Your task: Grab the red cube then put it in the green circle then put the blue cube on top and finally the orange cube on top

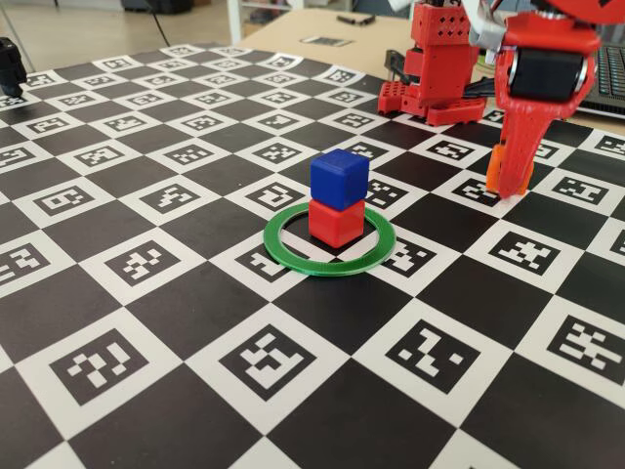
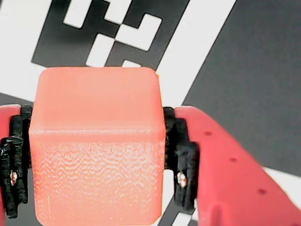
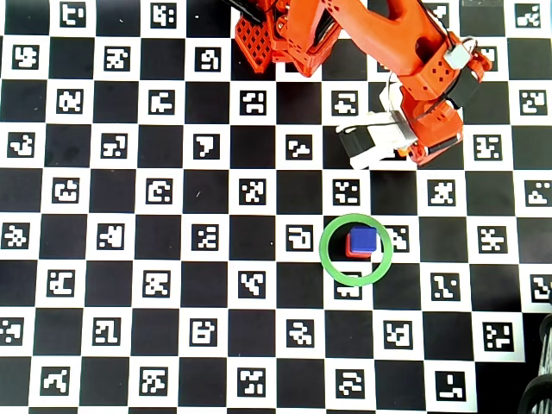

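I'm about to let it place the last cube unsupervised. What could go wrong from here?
The blue cube sits slightly askew on the red cube, so pressing the orange cube down off-centre could topple the stack. The gripper could also clip the stack while approaching the green circle.

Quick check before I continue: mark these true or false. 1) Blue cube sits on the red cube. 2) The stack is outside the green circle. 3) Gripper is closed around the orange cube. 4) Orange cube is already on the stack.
1) True: the blue cube rests on the red cube.
2) False: the stack stands inside the green circle.
3) True: the gripper has its fingers against both sides of the orange cube.
4) False: it is at the gripper, away from the stack.
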Available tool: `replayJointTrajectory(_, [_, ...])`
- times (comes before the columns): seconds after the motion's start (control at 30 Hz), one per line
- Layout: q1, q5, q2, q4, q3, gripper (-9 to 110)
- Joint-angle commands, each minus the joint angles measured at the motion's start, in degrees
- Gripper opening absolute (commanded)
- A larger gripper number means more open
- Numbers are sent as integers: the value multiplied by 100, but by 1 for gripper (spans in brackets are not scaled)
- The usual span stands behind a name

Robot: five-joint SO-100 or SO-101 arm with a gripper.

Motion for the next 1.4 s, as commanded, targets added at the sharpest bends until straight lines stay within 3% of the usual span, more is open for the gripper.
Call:
replayJointTrajectory(0.0, [369, 9, 606, 738, -1055, 10])
replayJointTrajectory(0.5, [1995, 404, -756, 2892, -4236, 10])
replayJointTrajectory(1.37, [2804, 105, -2109, 2505, -5212, 9])
